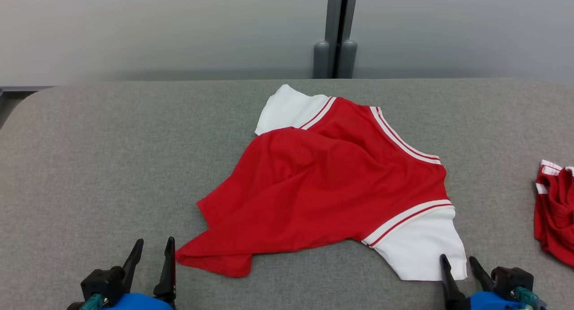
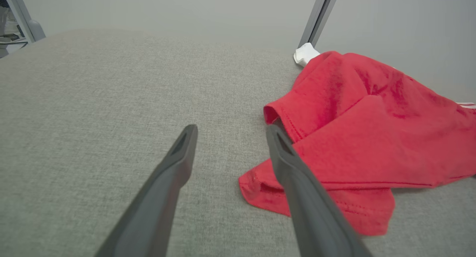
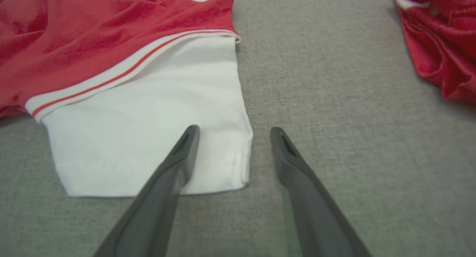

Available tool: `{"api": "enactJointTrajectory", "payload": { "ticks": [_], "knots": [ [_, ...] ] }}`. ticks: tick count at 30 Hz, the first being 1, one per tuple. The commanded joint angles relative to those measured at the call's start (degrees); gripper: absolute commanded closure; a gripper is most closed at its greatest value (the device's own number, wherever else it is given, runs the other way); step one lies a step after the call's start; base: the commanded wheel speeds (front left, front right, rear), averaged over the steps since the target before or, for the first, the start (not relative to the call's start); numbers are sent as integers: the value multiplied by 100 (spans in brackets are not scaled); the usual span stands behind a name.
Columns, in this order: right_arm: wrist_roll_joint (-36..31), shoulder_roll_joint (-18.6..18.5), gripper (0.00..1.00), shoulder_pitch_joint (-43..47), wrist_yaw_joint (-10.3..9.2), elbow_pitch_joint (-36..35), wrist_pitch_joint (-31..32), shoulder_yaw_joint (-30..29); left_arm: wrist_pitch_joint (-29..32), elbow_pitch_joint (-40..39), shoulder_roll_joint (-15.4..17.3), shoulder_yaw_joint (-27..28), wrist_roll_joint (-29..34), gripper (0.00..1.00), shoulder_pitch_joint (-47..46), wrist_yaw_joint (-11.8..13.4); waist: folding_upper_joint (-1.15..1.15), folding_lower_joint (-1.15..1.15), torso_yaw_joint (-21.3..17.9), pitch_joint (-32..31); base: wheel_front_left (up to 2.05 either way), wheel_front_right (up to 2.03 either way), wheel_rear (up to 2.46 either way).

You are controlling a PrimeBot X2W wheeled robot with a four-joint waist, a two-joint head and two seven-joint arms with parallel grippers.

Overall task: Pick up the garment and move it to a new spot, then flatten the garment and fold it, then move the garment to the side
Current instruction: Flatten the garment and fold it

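Left tool and right tool released, empty-handed, at tabletop near edge. Garment mid-tabletop, second red garment at right edge; open room left.

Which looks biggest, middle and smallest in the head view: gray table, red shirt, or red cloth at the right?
1. gray table
2. red shirt
3. red cloth, cut off by the picture's edge, so its true size is unsure.

No readable text, labels or numbers on anything.
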Motion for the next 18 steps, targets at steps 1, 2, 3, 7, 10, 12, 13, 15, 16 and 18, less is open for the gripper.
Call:
{"api": "enactJointTrajectory", "payload": {
  "ticks": [1,2,3,7,10,12,13,15,16,18],
  "knots": [
    [57,-22,0,-121,0,101,-14,20,-14,-26,50,-25,-53,0,-114,8,0,0,71,90,0,0,0],
    [49,-23,0,-154,0,172,-4,27,-14,-44,85,-43,-79,0,-135,8,0,0,87,125,0,0,0],
    [57,-21,0,-194,0,246,0,41,-14,-57,113,-60,-108,0,-140,8,0,0,102,150,0,0,0],
    [165,10,0,-282,2,504,34,180,-14,-89,176,-160,-194,0,-168,8,0,0,150,224,0,0,0],
    [354,59,0,-283,25,545,41,507,-14,-99,233,-190,-252,0,-189,8,0,0,161,258,0,0,0],
    [455,82,1,-242,36,556,46,724,-14,-88,232,-189,-289,0,-191,7,0,0,156,260,0,0,0],
    [500,80,52,-215,36,556,46,794,-14,-81,227,-197,-317,0,-189,7,0,0,145,251,0,0,0],
    [616,81,100,-139,36,571,47,903,-14,-64,207,-199,-354,0,-165,7,0,0,109,213,0,0,0],
    [646,72,100,-92,35,558,46,912,-14,-47,191,-201,-368,0,-137,7,0,0,84,181,0,0,0],
    [691,28,100,-36,6,442,37,837,-14,-7,144,-201,-404,0,-80,7,0,0,27,117,0,0,0]
  ]
}}
